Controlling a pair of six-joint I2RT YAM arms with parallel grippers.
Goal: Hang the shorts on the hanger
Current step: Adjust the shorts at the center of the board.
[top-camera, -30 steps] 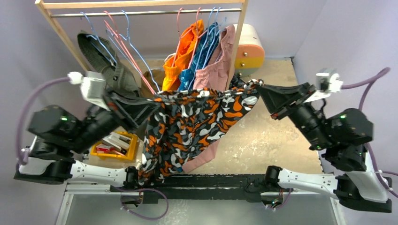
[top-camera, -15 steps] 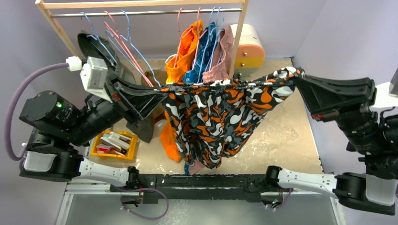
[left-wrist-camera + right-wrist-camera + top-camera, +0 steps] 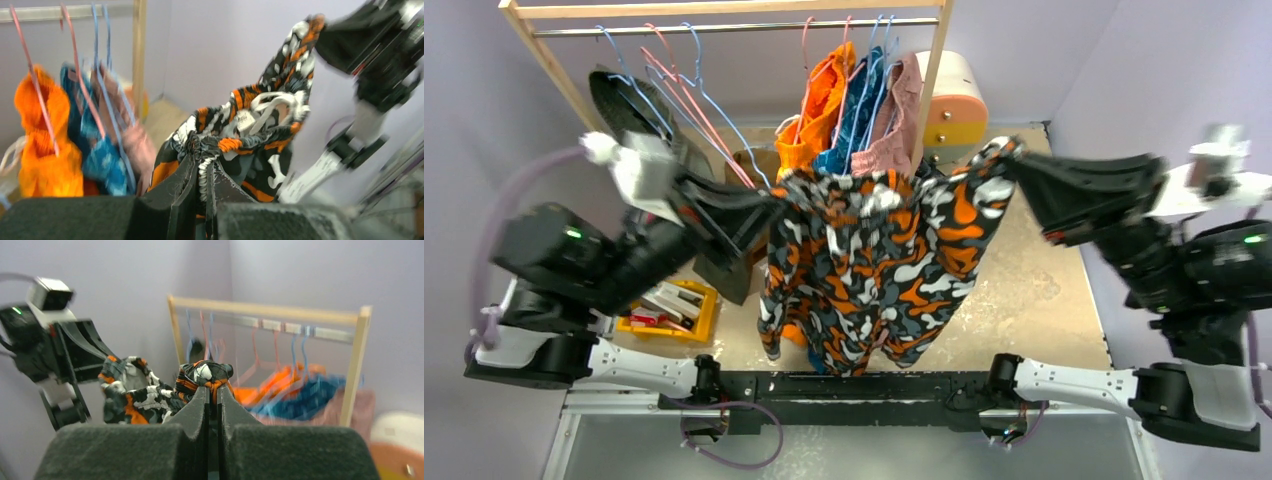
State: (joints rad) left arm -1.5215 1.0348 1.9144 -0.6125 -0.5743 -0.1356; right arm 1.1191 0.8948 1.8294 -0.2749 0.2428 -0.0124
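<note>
The camouflage shorts (image 3: 874, 270) hang in the air between my two grippers, legs dangling toward the near table edge. My left gripper (image 3: 769, 205) is shut on the left end of the gathered waistband; the left wrist view shows the jaws (image 3: 204, 165) pinching the elastic of the shorts (image 3: 260, 125). My right gripper (image 3: 1014, 160) is shut on the right end; the right wrist view shows it (image 3: 214, 387) clamping a bunched fold of the shorts (image 3: 145, 395). Empty light-blue hangers (image 3: 699, 90) hang on the rail behind the left gripper.
A wooden rack (image 3: 724, 8) at the back holds pink-red hangers (image 3: 674, 85), orange shorts (image 3: 824, 110), a blue garment (image 3: 854, 120) and pink shorts (image 3: 894, 125). A dark garment (image 3: 629, 105) hangs at the left. A yellow tray (image 3: 669, 310) lies front left. A small drawer unit (image 3: 954, 100) stands back right.
The right gripper has swung left and back toward the rack, so the stretched waistband has gone slack and narrower. The shorts' legs swing. The left gripper shifted slightly.
</note>
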